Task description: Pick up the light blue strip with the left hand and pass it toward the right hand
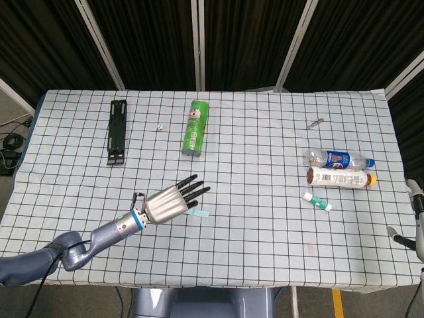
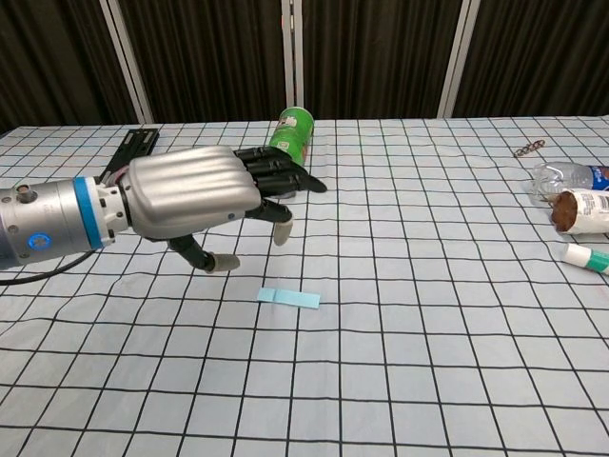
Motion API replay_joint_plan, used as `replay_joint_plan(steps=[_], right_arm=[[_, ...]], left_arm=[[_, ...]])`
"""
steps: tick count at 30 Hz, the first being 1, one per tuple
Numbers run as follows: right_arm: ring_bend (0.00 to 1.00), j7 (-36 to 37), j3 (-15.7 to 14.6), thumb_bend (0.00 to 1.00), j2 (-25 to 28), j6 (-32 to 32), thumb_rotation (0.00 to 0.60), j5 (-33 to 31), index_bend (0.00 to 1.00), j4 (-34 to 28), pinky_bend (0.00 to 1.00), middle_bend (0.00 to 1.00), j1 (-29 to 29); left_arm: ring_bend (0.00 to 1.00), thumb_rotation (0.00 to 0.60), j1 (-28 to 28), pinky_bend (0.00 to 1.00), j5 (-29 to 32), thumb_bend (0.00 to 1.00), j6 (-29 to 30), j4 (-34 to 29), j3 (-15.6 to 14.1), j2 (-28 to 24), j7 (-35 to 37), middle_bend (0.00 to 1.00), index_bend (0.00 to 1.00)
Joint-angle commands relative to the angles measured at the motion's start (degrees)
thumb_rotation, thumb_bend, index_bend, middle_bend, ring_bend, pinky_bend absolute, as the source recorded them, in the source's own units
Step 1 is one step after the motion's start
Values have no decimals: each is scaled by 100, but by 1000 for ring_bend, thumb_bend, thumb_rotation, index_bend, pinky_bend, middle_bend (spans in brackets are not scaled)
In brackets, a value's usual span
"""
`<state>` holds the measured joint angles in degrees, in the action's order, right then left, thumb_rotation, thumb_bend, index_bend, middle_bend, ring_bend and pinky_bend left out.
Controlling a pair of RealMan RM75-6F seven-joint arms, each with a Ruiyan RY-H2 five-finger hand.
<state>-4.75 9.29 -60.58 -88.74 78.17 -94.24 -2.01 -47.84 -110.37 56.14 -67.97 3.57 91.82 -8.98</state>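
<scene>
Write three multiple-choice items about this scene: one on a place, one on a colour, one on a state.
1. Where is the light blue strip?
A. Flat on the tablecloth, below the left hand
B. Inside the left hand
C. On the black folding stand

2. What colour is the lying chips can?
A. Red
B. Green
C. Yellow

3. How is the left hand?
A. Holding the strip
B. Fingers closed
C. Open, fingers extended, holding nothing

Answers: 1 A, the strip lies on the cloth under the hand; 2 B, its body is green; 3 C, the fingers are extended and empty.
</scene>
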Motion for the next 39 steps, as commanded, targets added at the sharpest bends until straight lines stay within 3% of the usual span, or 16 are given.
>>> replay_joint_plan(steps=[1,17,39], right_arm=[[0,60,28,0,9,24,600,-65,75,44,0,0,2],[0,206,85,0,52,76,600,-193,78,125,0,0,8],[0,265,102,0,111,10,600,-164,88,82,0,0,39]], left_arm=[[0,600,-166,0,-6,352,-143,133,-72,175,-72,0,390],[0,600,-438,0,277,409,-170,680,-293,610,-385,0,440],[0,600,-510,0,611,450,-25,843,-510,779,-344,0,538]])
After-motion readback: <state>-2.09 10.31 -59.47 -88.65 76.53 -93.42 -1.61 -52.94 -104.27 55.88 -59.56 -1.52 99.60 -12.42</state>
